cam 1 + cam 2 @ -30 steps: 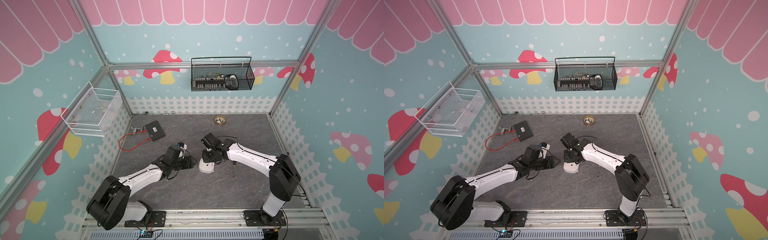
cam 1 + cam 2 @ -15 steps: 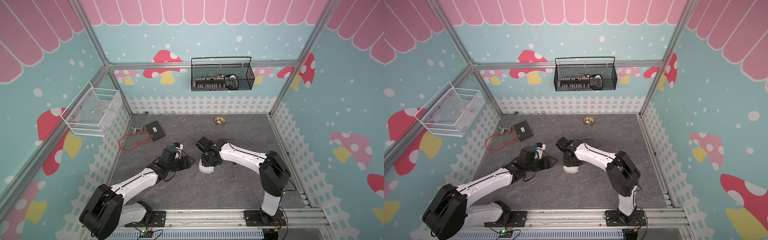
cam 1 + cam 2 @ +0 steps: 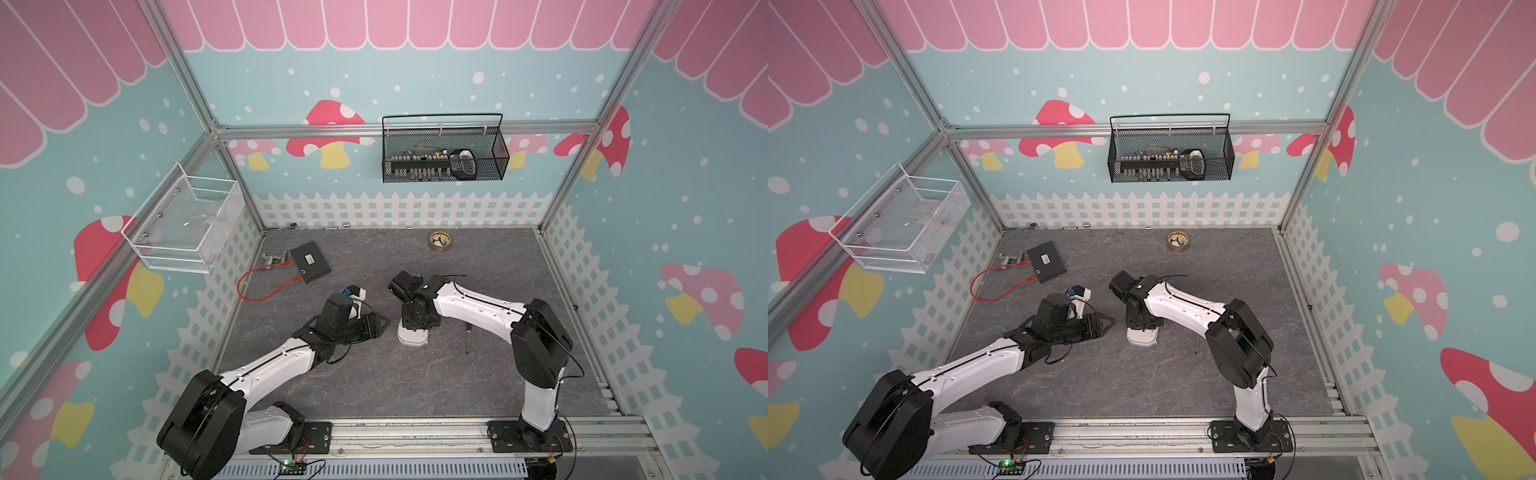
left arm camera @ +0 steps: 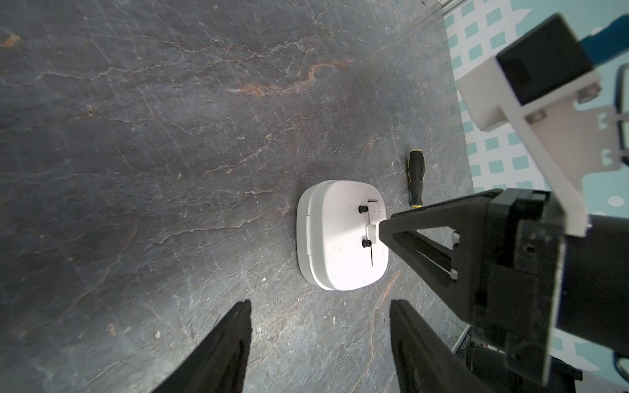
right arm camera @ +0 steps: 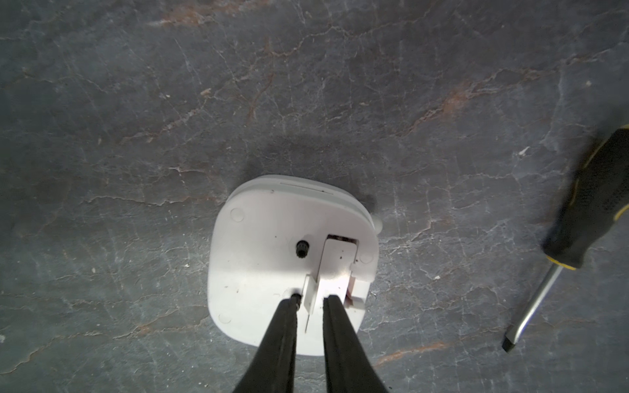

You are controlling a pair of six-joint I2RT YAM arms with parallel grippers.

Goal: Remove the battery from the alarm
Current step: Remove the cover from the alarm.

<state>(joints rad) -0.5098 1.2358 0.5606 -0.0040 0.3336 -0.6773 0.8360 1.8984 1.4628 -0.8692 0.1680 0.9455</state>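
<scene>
The white alarm (image 3: pixel 411 336) (image 3: pixel 1142 336) lies face down mid-table, its plain back up. My right gripper (image 3: pixel 417 322) (image 3: pixel 1144 322) (image 5: pixel 311 301) points down onto that back, and its jaws are a little open over the raised edge of a small white cover plate (image 5: pixel 337 262) over the recess. The plate's far end shows a dark gap. The battery is hidden. My left gripper (image 3: pixel 382 324) (image 3: pixel 1106 322) (image 4: pixel 320 303) hangs open just left of the alarm (image 4: pixel 333 245) (image 5: pixel 258 272), apart from it, with nothing between its fingers.
A black and yellow-handled screwdriver (image 3: pixel 468 338) (image 5: pixel 585 211) lies right of the alarm. A flat black box (image 3: pixel 309 262) with a red cable (image 3: pixel 266 286) sits at the back left, a roll of tape (image 3: pixel 440 241) at the back. Wire baskets (image 3: pixel 444 153) (image 3: pixel 183 224) hang on the walls.
My left gripper has drawn back a little from the alarm. The right arm's elbow has swung leftward while its gripper stays over the alarm's back. The alarm has not moved.
</scene>
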